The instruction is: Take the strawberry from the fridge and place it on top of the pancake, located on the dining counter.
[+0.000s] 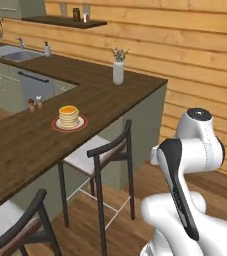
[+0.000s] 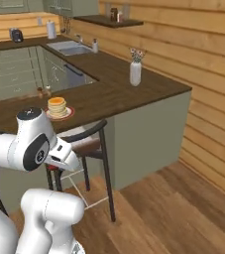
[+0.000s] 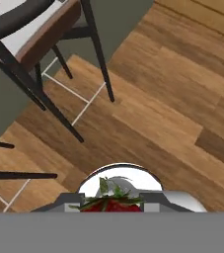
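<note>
Strawberry (image 3: 112, 204): dark-red berry with green leaves, seen in the hand view low between the finger tips. I read the gripper (image 3: 112, 206) as clamped on it, though most of the berry is cut off by the lower edge.

Items, left to right in the left base view:
- Sink (image 1: 12, 53), far left, set in the far worktop.
- Two small shakers (image 1: 34, 103) at the far edge of the dining counter (image 1: 15, 150).
- Pancake (image 1: 68, 115): golden stack on a red-rimmed plate (image 1: 55, 125), standing on the dining counter, left of centre, nothing on top of it yet.
- Stool (image 1: 104, 160), black frame, just in front of the counter below the plate; a second stool (image 1: 15, 225) nearer me, at lower left.
- Vase (image 1: 118, 70), white, with dried flowers, farther along the counter to the right.
- Arm (image 1: 185, 165), folded low at lower right, the hand pointing down at the wooden floor (image 3: 172, 113) beside the stool legs.

Step in hand, as I judge it: carrying; the base is still moving into place at the counter with the berry held low.

Next move calls for: turning the base left to face the counter, the arm still folded, then raising the hand above counter height, clearing the stool back, reaching forward over the stack, then lowering and releasing gently. The berry is small and round, so I expect it could roll off.
</note>
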